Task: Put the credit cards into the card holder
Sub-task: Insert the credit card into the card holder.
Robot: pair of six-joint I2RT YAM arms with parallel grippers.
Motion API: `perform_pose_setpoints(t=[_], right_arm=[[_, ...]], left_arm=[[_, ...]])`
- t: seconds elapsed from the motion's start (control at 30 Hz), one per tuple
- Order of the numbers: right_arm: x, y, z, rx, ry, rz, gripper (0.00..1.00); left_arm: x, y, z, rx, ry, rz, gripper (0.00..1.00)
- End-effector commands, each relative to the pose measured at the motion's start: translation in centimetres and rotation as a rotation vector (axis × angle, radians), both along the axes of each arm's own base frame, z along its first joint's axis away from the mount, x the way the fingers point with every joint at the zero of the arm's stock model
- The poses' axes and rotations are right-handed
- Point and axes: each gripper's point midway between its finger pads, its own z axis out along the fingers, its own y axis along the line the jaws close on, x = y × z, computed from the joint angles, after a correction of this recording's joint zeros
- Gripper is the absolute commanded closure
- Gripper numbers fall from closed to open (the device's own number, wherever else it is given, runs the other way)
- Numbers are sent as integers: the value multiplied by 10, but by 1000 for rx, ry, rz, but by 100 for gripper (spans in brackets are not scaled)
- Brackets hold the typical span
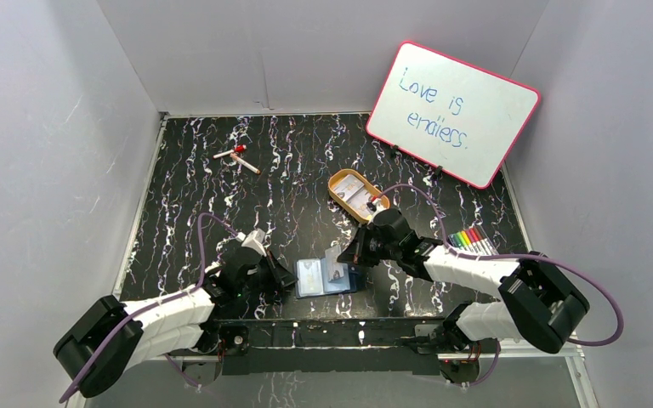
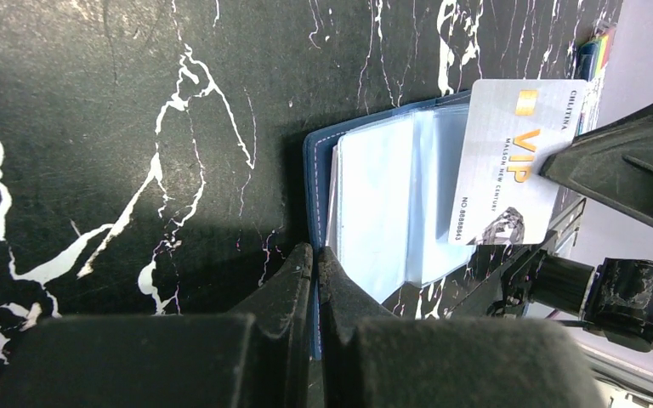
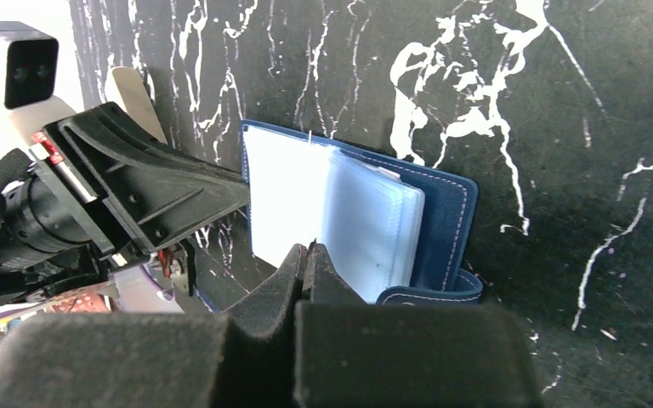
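The card holder (image 1: 323,278) lies open near the table's front edge, navy cover with pale clear pockets (image 2: 391,204). My left gripper (image 1: 292,279) is shut on the holder's left cover edge (image 2: 313,195), the jaws pinching the blue rim. A white VIP credit card (image 2: 510,161) stands tilted over the holder's right half, with my right gripper (image 1: 346,255) shut on it. In the right wrist view the card shows edge-on as a thin line (image 3: 310,170) above the pockets (image 3: 366,221). More cards lie in the oval tin (image 1: 355,196).
The oval golden tin sits behind the holder. A row of coloured marker pens (image 1: 472,240) lies at the right. Two loose red-capped pens (image 1: 236,157) lie at the back left. A pink-framed whiteboard (image 1: 455,110) leans at the back right. White walls enclose the table.
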Motion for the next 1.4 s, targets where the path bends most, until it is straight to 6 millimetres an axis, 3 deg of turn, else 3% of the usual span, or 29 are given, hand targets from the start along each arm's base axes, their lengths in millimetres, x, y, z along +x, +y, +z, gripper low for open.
perform_pose_setpoints(t=[0.0, 0.17, 0.43, 0.6, 1.37], right_arm=[[12, 22, 34, 140, -89, -8, 100], [14, 27, 50, 175, -124, -6, 100], [2, 32, 5, 90, -8, 15, 100], [-4, 33, -10, 75, 19, 29, 100], [-13, 30, -29, 59, 22, 57, 100]], left_arm=[[1, 11, -7, 60, 11, 31, 100], [1, 13, -5, 54, 1, 44, 100], [-1, 16, -4, 49, 1, 58, 100], [-1, 16, -3, 49, 0, 57, 100], [3, 20, -6, 76, 7, 88, 100]])
